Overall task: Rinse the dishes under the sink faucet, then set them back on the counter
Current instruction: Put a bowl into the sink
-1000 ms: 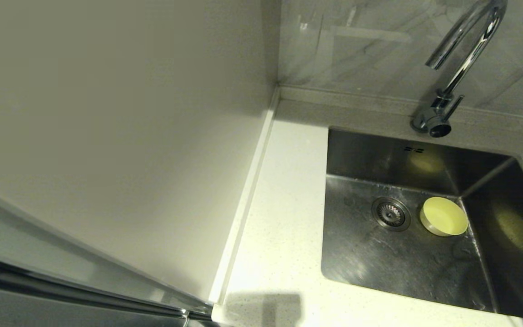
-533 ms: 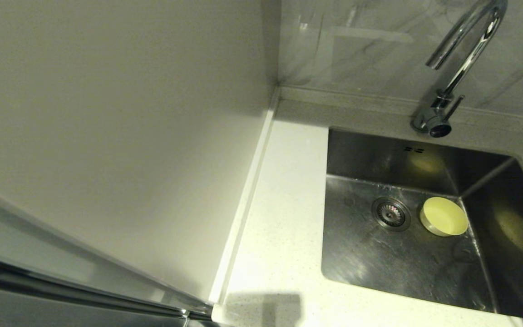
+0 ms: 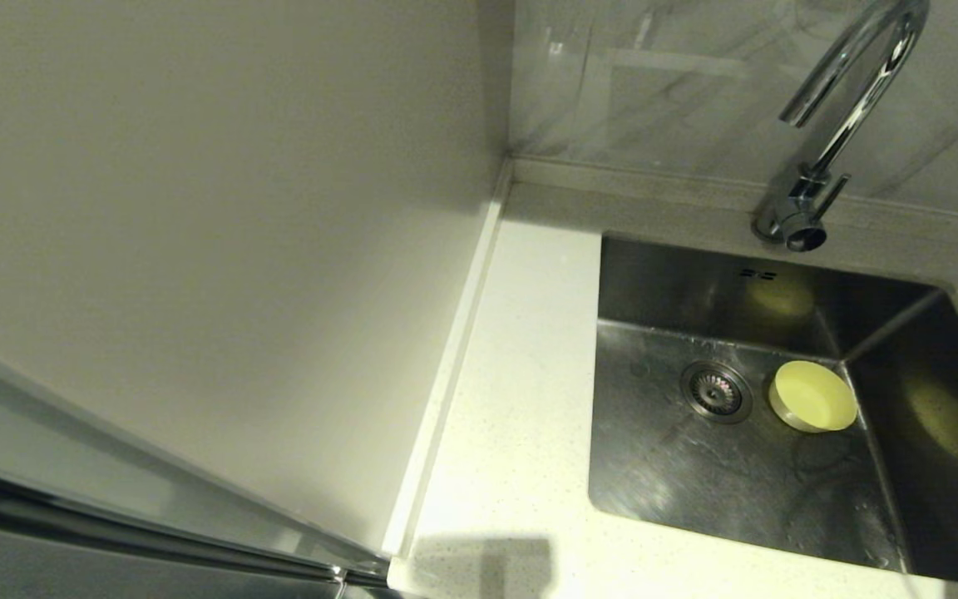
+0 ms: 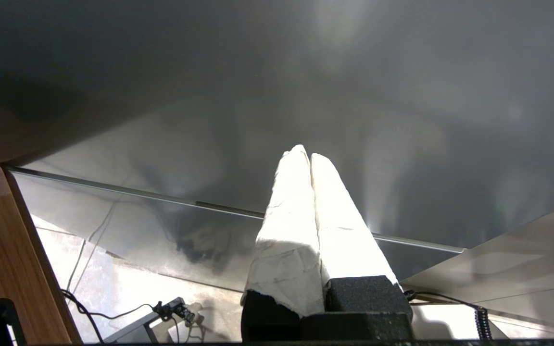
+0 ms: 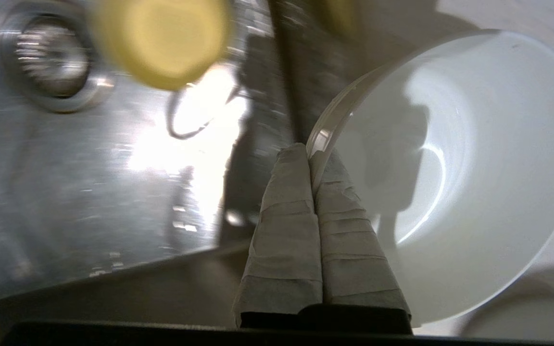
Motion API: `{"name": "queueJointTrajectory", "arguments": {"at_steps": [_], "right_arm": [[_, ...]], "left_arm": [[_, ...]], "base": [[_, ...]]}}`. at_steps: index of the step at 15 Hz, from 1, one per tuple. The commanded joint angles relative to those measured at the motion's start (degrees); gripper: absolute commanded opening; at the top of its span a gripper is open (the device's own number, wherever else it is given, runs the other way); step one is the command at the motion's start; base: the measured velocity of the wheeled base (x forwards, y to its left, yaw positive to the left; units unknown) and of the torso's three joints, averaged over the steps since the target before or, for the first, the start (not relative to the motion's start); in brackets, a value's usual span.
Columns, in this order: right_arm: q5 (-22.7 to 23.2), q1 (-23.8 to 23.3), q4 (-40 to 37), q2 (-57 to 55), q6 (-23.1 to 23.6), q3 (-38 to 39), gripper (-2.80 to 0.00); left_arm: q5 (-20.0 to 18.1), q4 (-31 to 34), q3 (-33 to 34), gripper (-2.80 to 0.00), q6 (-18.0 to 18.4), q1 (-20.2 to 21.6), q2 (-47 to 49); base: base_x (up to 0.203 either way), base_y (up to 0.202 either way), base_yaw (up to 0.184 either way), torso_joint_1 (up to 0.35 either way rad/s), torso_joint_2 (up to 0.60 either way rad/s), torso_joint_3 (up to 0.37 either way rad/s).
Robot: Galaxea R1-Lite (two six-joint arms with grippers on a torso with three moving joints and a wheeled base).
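A yellow bowl (image 3: 813, 396) stands upright in the steel sink (image 3: 695, 474), right of the drain strainer (image 3: 716, 391), and shows as a yellow bowl (image 5: 159, 41) in the right wrist view too. My right gripper (image 5: 311, 154) is shut on the rim of a white bowl (image 5: 469, 163), held tilted over the sink's right side; neither shows in the head view. The chrome faucet (image 3: 841, 116) arches over the back of the sink, and no water is seen running. My left gripper (image 4: 304, 156) is shut on nothing, parked below the counter (image 3: 520, 374). The pale bluish-white bowl is the one in my right gripper.
A plain wall panel (image 3: 213, 233) rises along the counter's left edge. A low raised back edge (image 3: 637, 187) runs behind the sink. In the left wrist view, cables and a small device (image 4: 171, 310) lie on the floor beside a wooden panel (image 4: 7, 250).
The yellow bowl and the faucet have not moved. A faint shadow has appeared at the right rim of the sink, and wet marks show on the sink floor near the yellow bowl.
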State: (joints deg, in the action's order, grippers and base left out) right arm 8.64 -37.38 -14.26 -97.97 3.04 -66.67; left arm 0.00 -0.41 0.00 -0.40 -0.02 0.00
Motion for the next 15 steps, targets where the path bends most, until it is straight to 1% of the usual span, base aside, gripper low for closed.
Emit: {"name": "queueJointTrajectory", "arguments": {"at_steps": [1,3,6,9,11,15], "right_arm": [[-0.02,6.82,2.67,5.15,-1.07,2.88,-2.8],[-1.32,13.82,8.28,8.84,-1.53,9.68,-2.8],[-5.91,24.06,13.04,11.93,-1.76,19.64,-2.8],[-9.12,32.17,14.33,11.78,-1.88,23.86,-2.8],[-12.22,34.2,16.19,7.71,-1.88,24.33,-2.8],[-19.62,35.05,25.44,-2.44,-1.55,24.67,-2.8]], "left_arm": [[0.0,-0.02,0.18,-2.8,-0.04,-0.06,0.0],[0.0,-0.02,0.18,-2.8,-0.04,0.0,-0.02],[0.0,-0.02,0.18,-2.8,-0.04,0.02,0.0],[0.0,-0.02,0.18,-2.8,-0.04,0.02,0.0],[0.0,-0.02,0.18,-2.8,-0.04,0.02,0.0],[0.0,-0.02,0.18,-2.8,-0.04,0.02,-0.03]], "base": [[0.0,0.0,0.0,0.0,0.0,0.0],[0.0,0.0,0.0,0.0,0.0,0.0],[0.0,0.0,0.0,0.0,0.0,0.0],[0.0,0.0,0.0,0.0,0.0,0.0],[0.0,0.0,0.0,0.0,0.0,0.0],[0.0,0.0,0.0,0.0,0.0,0.0]]}}
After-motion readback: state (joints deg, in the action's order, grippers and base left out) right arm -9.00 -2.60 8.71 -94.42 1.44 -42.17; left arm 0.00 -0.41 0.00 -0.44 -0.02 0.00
